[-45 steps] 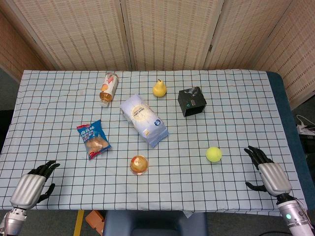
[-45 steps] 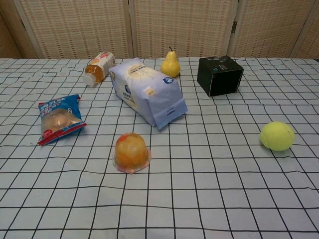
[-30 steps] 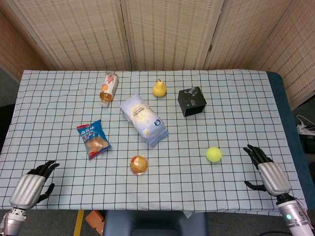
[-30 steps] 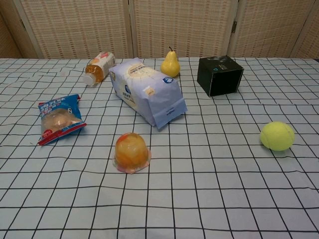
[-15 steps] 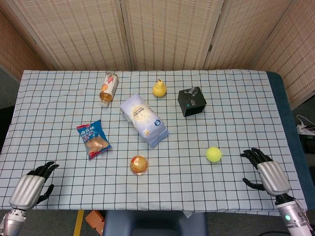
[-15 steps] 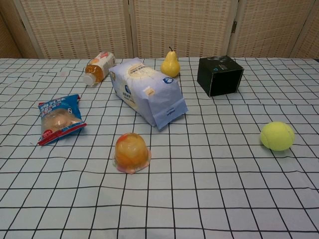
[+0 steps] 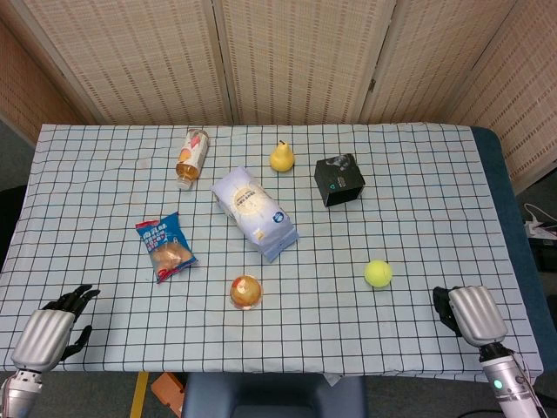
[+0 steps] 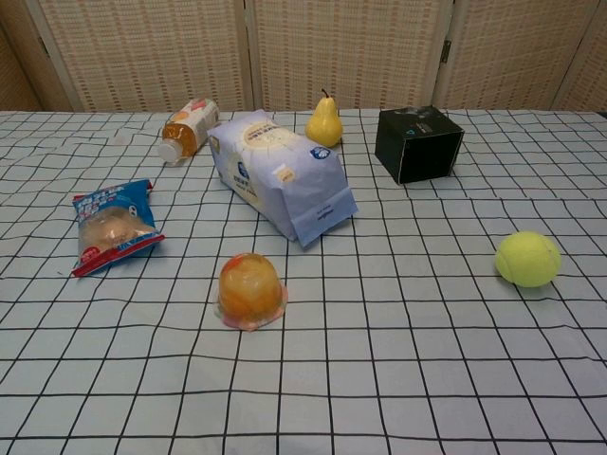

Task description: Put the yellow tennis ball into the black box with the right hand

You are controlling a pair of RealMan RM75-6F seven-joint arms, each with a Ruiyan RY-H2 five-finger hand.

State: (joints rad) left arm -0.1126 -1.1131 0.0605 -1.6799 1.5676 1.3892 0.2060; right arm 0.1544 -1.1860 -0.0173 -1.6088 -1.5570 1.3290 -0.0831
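Fuzzy yellow ball (image 7: 378, 273) sits lower right of centre in the head view, alone on the cloth (image 7: 418, 209), well apart from the box (image 7: 339, 180). Box is matte black, cube-like, turned at an angle, upper centre-right. Its top is closed.

Other stuff: smooth yellow pear (image 7: 281, 157) upright, just left of the box; white-blue crinkly bag (image 7: 255, 212) lying diagonally mid-frame; clear bottle (image 7: 191, 158) with orange drink on its side, upper left; glossy blue snack packet (image 7: 164, 246) at left; domed translucent orange jelly cup (image 7: 246, 292) lower centre.

Right hand (image 7: 471, 314) at lower right corner, silver ribbed back facing up, dark fingers tucked down and under at its left edge, near the ball but not touching. It holds nothing; the fingers are closed. Left hand (image 7: 50, 332) at lower left corner, silver back up, dark fingers spread and loose, holding nothing. Neither hand shows in the chest view.

Cloth is white with a black grid, slightly wrinkled, covering the table. Woven cane folding screens (image 7: 296, 52) stand behind.
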